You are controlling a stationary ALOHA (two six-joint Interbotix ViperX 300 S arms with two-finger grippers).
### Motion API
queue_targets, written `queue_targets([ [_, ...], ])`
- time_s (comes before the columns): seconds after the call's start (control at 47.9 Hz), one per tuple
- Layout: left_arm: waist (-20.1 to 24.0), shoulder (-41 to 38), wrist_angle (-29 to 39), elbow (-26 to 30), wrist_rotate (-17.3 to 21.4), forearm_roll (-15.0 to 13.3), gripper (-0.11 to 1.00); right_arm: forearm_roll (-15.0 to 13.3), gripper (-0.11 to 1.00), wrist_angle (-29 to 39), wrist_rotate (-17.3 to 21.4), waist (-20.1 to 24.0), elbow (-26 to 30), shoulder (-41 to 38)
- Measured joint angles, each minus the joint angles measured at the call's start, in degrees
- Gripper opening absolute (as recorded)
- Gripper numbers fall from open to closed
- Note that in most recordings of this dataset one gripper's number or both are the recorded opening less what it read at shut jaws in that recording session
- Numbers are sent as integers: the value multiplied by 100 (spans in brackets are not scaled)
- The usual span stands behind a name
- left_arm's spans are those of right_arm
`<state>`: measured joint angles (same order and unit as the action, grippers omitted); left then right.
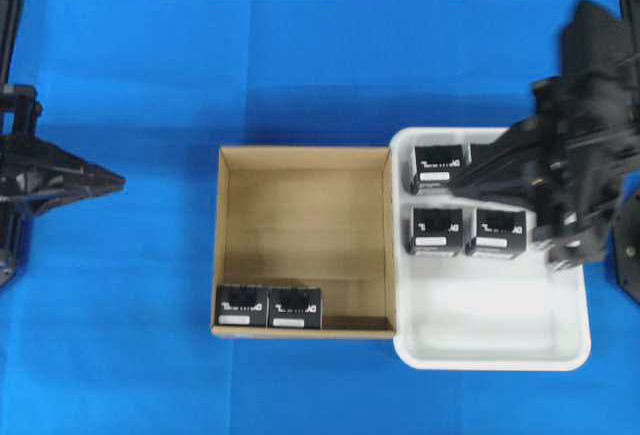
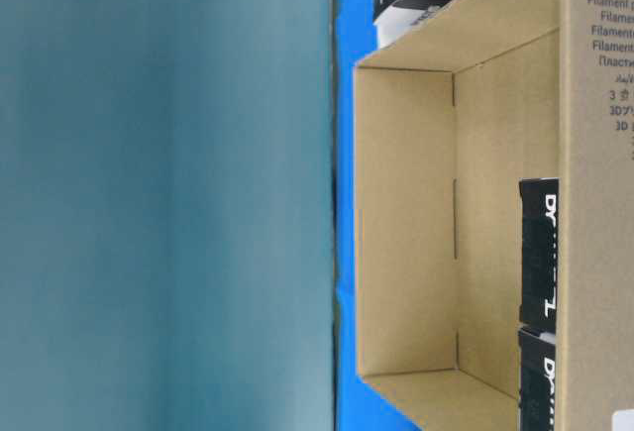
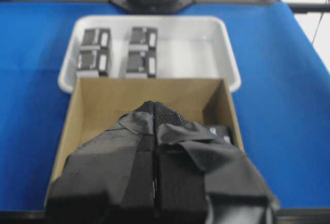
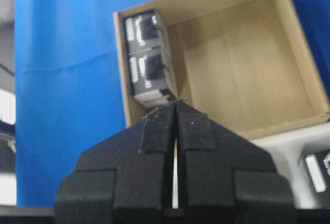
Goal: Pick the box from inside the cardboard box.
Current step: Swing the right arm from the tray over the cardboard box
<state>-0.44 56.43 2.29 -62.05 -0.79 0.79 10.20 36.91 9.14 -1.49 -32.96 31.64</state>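
Right arm (image 1: 575, 160) hangs over white tray (image 1: 490, 340), jaws closed.

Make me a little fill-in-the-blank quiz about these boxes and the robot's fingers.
1. The carton holds ___ black boxes.
2. The white tray holds ___ black boxes.
3. The carton's boxes sit side by side, ___ each other.
4. The right fingers are ___.

Missing words: two; four; touching; shut
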Motion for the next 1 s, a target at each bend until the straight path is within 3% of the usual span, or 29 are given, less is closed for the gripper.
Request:
queue_targets([
  [0.375, -9, 0, 369, 35, -9, 0, -7, 88, 0, 2355, -70, 26, 2153, -1986],
  [0.605, -9, 0, 387, 35, -18, 0, -7, 88, 0, 3727, -580, 35, 3463, -3032],
  [0.814, -9, 0, 422, 35, -18, 0, -7, 141, 0, 4263, -1072, 26, 4245, -3858],
  [1.001, -9, 0, 431, 35, -18, 0, -7, 158, 0, 4351, -1450, 26, 4579, -4236],
])
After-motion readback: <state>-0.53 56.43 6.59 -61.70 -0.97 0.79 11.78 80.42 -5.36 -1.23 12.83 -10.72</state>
